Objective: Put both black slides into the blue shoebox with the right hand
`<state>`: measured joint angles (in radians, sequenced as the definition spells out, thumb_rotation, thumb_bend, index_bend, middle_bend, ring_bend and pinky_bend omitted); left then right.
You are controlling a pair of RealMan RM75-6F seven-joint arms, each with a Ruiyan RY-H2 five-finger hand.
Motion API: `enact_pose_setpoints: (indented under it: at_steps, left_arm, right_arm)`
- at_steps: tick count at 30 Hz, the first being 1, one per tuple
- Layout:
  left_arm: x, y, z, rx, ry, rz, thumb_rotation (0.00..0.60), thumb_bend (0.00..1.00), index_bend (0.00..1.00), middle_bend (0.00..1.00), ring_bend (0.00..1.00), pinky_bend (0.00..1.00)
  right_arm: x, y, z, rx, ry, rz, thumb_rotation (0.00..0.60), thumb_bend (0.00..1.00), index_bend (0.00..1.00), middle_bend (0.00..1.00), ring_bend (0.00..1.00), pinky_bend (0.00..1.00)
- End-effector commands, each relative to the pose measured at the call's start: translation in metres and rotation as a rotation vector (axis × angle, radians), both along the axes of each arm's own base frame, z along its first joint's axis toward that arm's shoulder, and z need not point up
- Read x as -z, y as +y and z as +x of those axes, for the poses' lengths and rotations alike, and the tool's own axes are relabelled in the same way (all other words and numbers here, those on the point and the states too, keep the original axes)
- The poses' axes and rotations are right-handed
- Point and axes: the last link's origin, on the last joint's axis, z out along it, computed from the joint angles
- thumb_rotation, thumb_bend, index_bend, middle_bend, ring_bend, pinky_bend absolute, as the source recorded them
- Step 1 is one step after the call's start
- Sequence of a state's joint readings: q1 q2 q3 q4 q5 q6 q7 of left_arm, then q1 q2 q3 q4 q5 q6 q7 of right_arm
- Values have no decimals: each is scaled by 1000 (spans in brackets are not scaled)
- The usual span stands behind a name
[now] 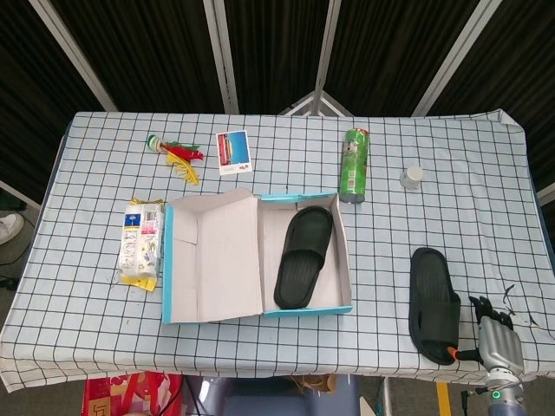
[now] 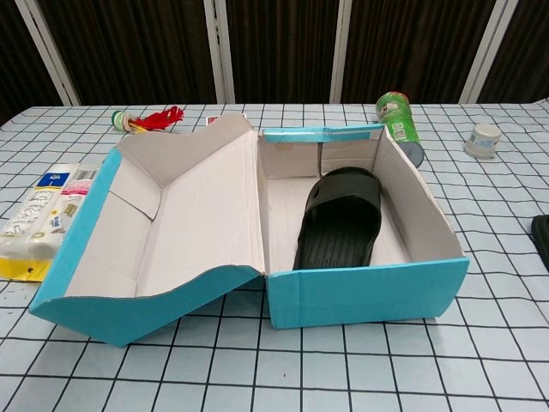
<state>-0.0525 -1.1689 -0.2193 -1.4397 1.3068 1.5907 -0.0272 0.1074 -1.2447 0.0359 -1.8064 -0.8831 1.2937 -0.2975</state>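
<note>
The blue shoebox (image 1: 308,310) lies open at mid-table, its lid folded out to the left. One black slide (image 1: 303,257) lies flat inside it, also plain in the chest view (image 2: 341,216) behind the box's front wall (image 2: 369,292). The second black slide (image 1: 434,303) lies on the checked cloth to the right of the box; only its edge (image 2: 542,233) shows in the chest view. My right hand (image 1: 499,334) is at the table's near right edge, just right of that slide's near end, fingers up and apart, holding nothing. My left hand appears in neither view.
A green can (image 1: 355,165) lies on its side behind the box, with a small white jar (image 1: 412,177) to its right. A snack packet (image 1: 141,243) sits left of the lid. A feathered toy (image 1: 173,152) and a card (image 1: 233,152) lie at the back left.
</note>
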Motion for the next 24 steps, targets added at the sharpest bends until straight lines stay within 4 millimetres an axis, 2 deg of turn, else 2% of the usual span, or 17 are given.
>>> enact_pose_setpoints:
  at_steps: [1, 15, 24]
  left_arm:
    - [0, 0, 0, 0, 1, -1, 600, 726, 154, 43, 0, 0]
    - [-1, -1, 0, 1, 3, 7, 600, 726, 155, 43, 0, 0]
    - [0, 0, 1, -1, 8, 5, 600, 726, 158, 43, 0, 0]
  right_arm:
    - [1, 1, 3, -11, 3, 1, 600, 96, 118, 57, 137, 40]
    - [12, -10, -1, -36, 33, -23, 600, 96, 118, 57, 137, 40]
    - [17, -11, 5, -97, 63, -12, 600, 96, 123, 57, 137, 40]
